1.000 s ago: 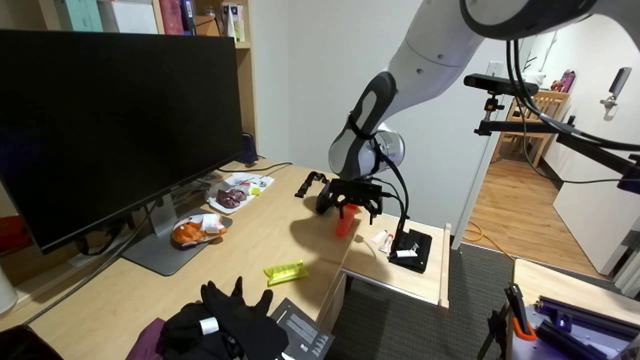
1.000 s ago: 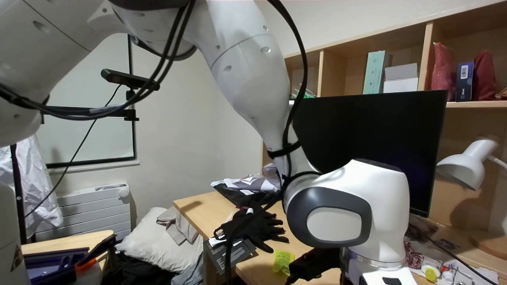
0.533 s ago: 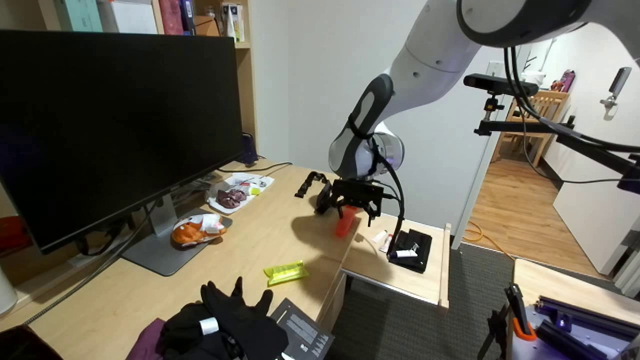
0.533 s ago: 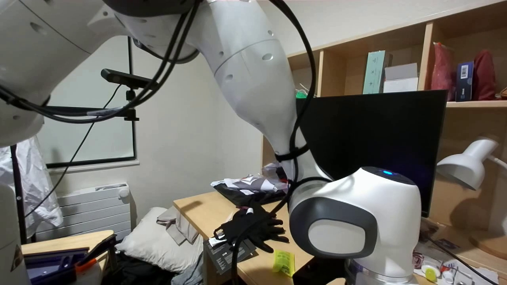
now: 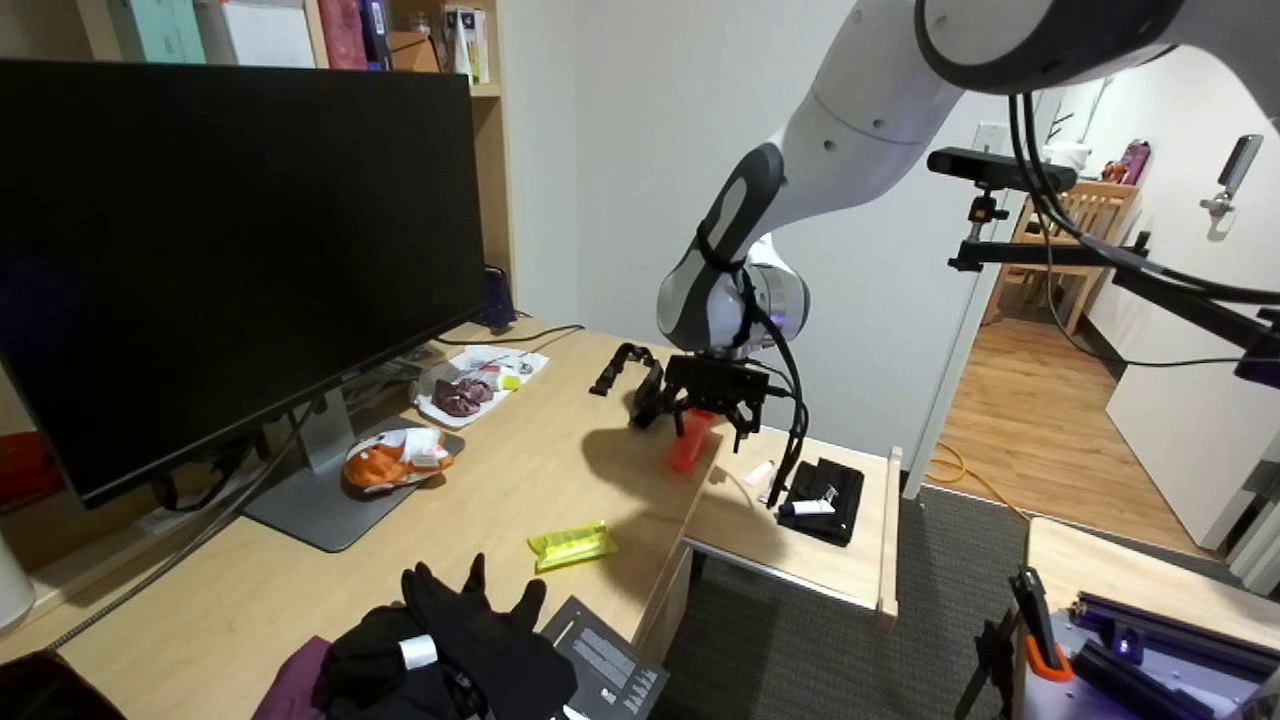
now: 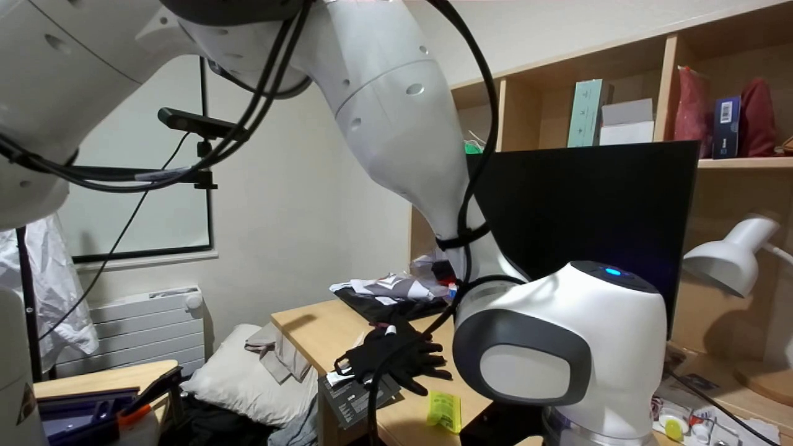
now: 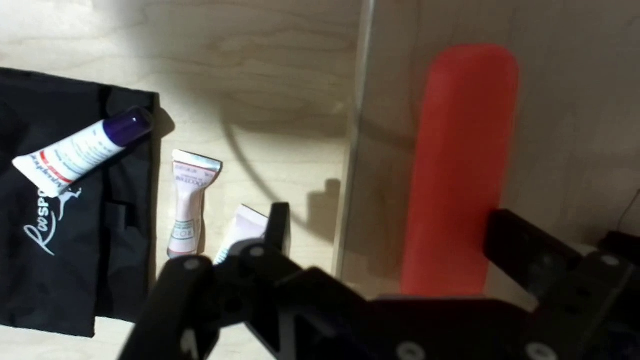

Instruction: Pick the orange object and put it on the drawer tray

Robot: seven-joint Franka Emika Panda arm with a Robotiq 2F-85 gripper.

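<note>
A long red-orange object [image 5: 690, 450] lies on the desk close to the edge above the drawer tray. It also shows in the wrist view [image 7: 462, 165]. My gripper [image 5: 711, 432] is over it with jaws wide apart, holding nothing. In the wrist view my gripper [image 7: 389, 227] has its right finger overlapping the object's right edge; I cannot tell whether they touch. The left finger is apart from it, over the tray side. The pulled-out drawer tray [image 5: 888, 530] also shows in the wrist view [image 7: 270, 65]. The object and tray are out of view in an exterior view [image 6: 502, 427], where part of my gripper assembly shows.
A black pouch [image 7: 50, 280] with a purple-capped tube [image 7: 82, 150] lies on the tray beside small tubes [image 7: 187, 205]. On the desk are an orange-and-white item [image 5: 385, 465], a yellow packet [image 5: 570, 545], black gloves [image 5: 480, 640] and a monitor [image 5: 240, 260]. A cable [image 5: 795, 430] hangs beside the gripper.
The arm's wrist has shifted slightly, to the right in an exterior view, and its hanging cable has swung a little. The red-orange object and tray have not moved.
</note>
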